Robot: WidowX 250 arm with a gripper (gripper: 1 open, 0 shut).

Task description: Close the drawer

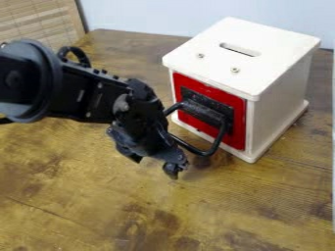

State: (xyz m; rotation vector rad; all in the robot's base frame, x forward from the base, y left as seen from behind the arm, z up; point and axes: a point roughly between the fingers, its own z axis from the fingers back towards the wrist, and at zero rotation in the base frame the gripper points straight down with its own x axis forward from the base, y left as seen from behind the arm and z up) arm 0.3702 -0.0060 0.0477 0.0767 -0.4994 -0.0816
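Drawer (210, 110) appears flush, closing judged complete. Claw (174, 167) stands open beside the handle (199, 151); next move: withdraw clear.

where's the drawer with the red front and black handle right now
The red-fronted drawer is in the camera view, right of center, in the front of the cream-white cabinet, just right of the black gripper.

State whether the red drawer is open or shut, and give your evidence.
Shut, as far as this view shows: the drawer's red front sits within the cream-white cabinet's front, no pale inside showing.
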